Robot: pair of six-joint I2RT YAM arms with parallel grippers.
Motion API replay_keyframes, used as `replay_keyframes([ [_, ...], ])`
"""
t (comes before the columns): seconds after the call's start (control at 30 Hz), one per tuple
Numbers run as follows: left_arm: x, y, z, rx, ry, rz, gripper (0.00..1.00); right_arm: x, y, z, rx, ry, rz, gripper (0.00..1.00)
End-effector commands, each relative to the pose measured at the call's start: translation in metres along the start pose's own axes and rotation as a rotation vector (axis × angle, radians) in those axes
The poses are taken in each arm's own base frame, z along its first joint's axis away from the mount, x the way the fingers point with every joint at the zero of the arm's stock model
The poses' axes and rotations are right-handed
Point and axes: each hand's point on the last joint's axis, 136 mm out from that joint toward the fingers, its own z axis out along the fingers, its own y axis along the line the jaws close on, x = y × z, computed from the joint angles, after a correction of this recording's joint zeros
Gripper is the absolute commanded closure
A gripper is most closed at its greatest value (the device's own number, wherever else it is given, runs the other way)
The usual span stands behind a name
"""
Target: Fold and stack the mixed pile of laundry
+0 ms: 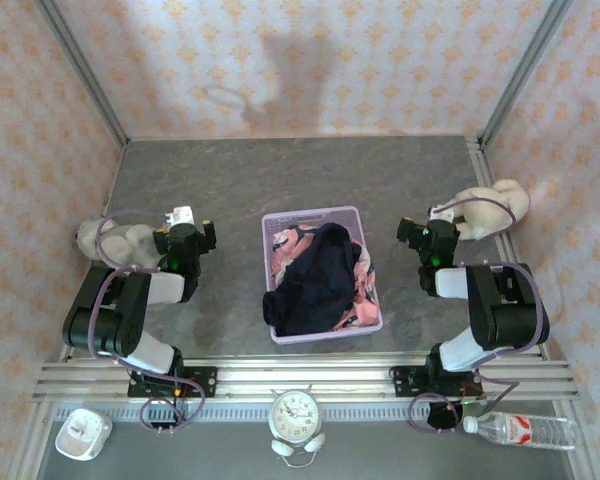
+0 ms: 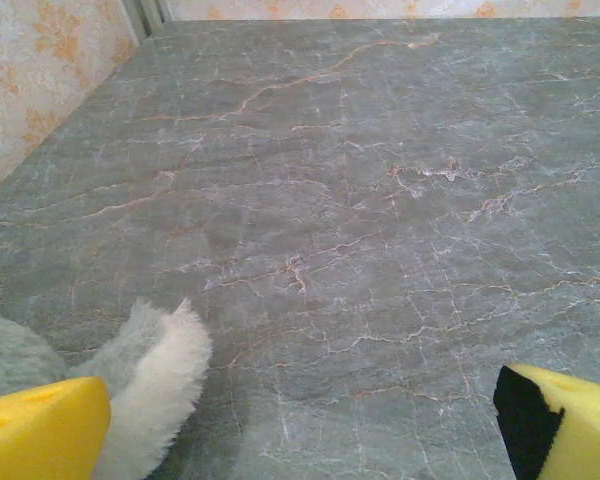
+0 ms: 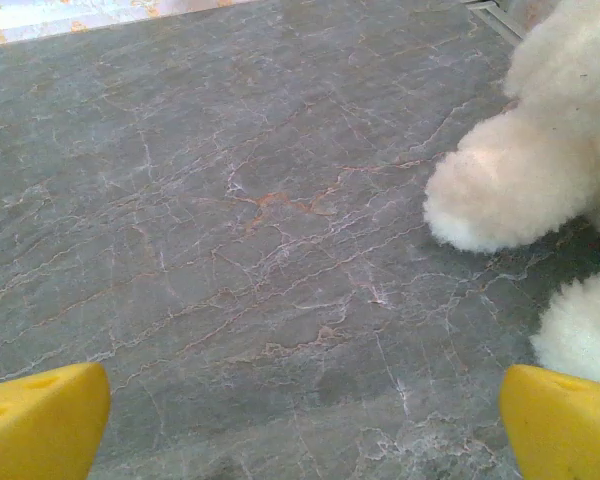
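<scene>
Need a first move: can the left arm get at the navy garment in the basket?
Probably yes. The navy garment lies on top in the open basket, the left gripper is open, and bare table lies between them. The plush sits on the arm's other side.

Lavender plastic basket [image 1: 310,213] mid-table on the grey marbled tabletop [image 1: 230,180], dark navy cloth garment [image 1: 315,285] in it atop the salmon-pink printed cloth garment [image 1: 364,275], grey plush toy [image 1: 120,243] well left, cream plush toy [image 1: 492,205] well right, white alarm clock [image 1: 297,412] at the near edge.

The navy garment [image 1: 315,285] lies heaped over the pink printed garment [image 1: 365,275] inside the lavender basket [image 1: 310,213].
</scene>
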Motion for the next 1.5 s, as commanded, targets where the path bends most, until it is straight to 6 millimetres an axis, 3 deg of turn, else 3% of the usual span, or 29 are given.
replay_keyframes([
  [0.0,-0.018,0.001,0.000,-0.009,-0.044,-0.015,0.00,-0.013,-0.003,0.000,0.018,-0.047,0.002,0.01],
  [0.77,-0.020,0.000,0.000,-0.001,-0.043,-0.016,0.00,-0.016,-0.005,-0.001,0.013,-0.042,0.010,0.01],
  [0.9,-0.042,0.008,-0.009,-0.037,-0.015,-0.014,0.00,-0.031,-0.003,-0.017,0.034,-0.013,-0.001,0.00],
  [1.13,-0.087,0.012,-0.050,-0.032,0.035,-0.111,0.00,-0.066,-0.008,-0.075,0.084,0.106,0.144,0.01],
  [1.27,-0.097,0.004,-0.068,-0.010,0.121,-0.197,0.00,-0.067,0.017,-0.093,0.003,0.254,0.214,0.05],
  [1.47,-0.079,-0.024,-0.081,0.061,0.316,-0.325,0.00,-0.041,0.089,-0.100,-0.196,0.510,0.213,0.15],
])
